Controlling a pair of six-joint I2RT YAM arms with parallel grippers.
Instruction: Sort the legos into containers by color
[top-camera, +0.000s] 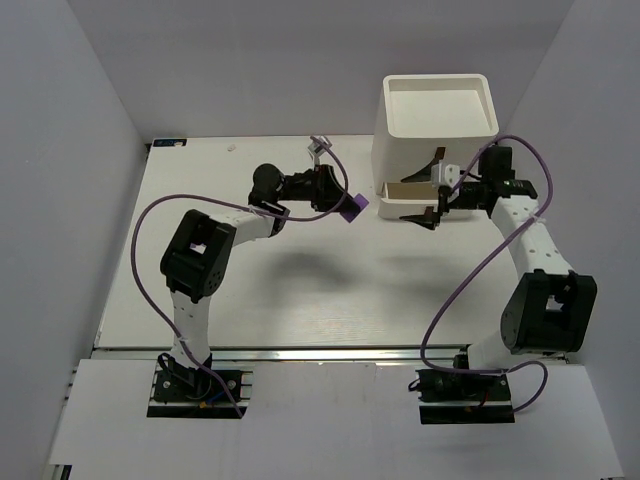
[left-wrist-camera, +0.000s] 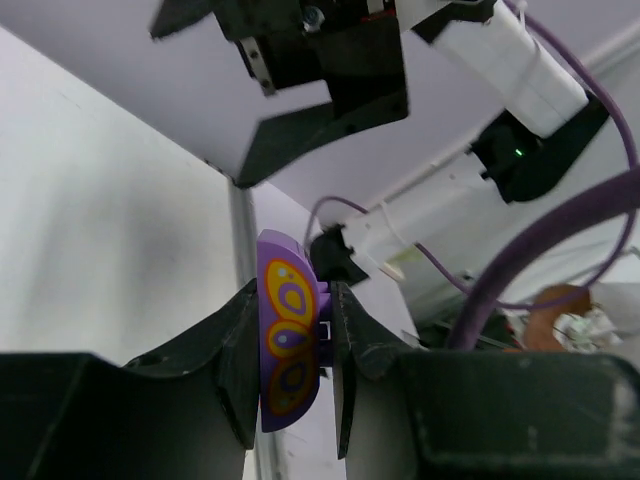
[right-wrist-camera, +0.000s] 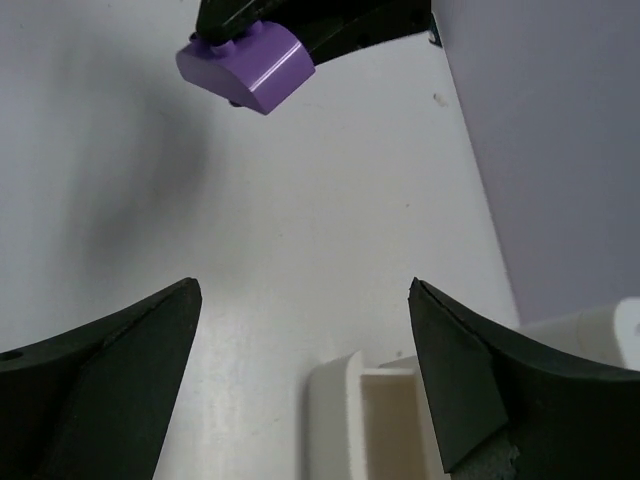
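Observation:
A purple lego (top-camera: 350, 208) with a yellow butterfly print (left-wrist-camera: 288, 335) is pinched between the fingers of my left gripper (top-camera: 337, 200), which is shut on it and holds it above the table just left of the containers (top-camera: 435, 125). That white boxy unit has a square open top tray (top-camera: 440, 105) and one drawer (top-camera: 400, 192) pulled out toward the front. My right gripper (top-camera: 433, 190) hangs open over that drawer. In the right wrist view its jaws (right-wrist-camera: 305, 290) stand wide apart with nothing between them, above the drawer's rim (right-wrist-camera: 345, 395); the purple lego (right-wrist-camera: 250, 65) shows beyond.
Purple cables (top-camera: 150, 230) loop off both arms. The enclosure's walls (top-camera: 60, 200) close in the table on the left, back and right. A small pale speck (top-camera: 230, 147) lies near the back edge.

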